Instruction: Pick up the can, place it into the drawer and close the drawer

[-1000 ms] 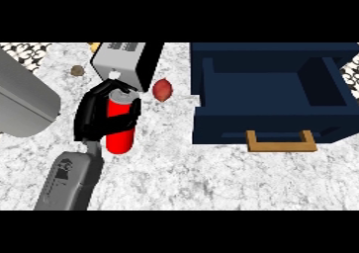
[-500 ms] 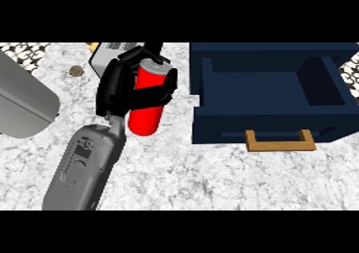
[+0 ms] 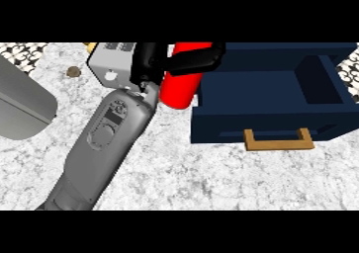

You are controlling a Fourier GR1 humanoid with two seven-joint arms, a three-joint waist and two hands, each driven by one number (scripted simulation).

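Up and across goes the can (image 3: 180, 79) vs half a sec ago — it's now right at the drawer's (image 3: 273, 106) left wall, top end overlapping the rim, clearly off the surface (image 3: 211, 178). Left hand (image 3: 174, 62) has its black fingers (image 3: 200, 58) clamped round the can's upper body, grey forearm running down to the lower-left. Right hand — not in view at all. Drawer's pulled open, navy box w/ a tan handle (image 3: 278, 141) on its near face; inside looks free as far as I can see. Step in hand, by my read: carry over the wall and set down inside. To do it well, keep the can's low end high enough to clear that left wall, travel further past it toward the drawer's middle, then lower and only then let go — releasing early risks it tipping off the rim. Around: grey appliance-like box (image 3: 112, 64) beyond the forearm, on the far side from the drawer; small brown bit (image 3: 73, 72) further out; big grey slab (image 3: 18, 101) way off left. None sits btwn can and drawer — the wall itself is the only obstacle. Closing comes after.
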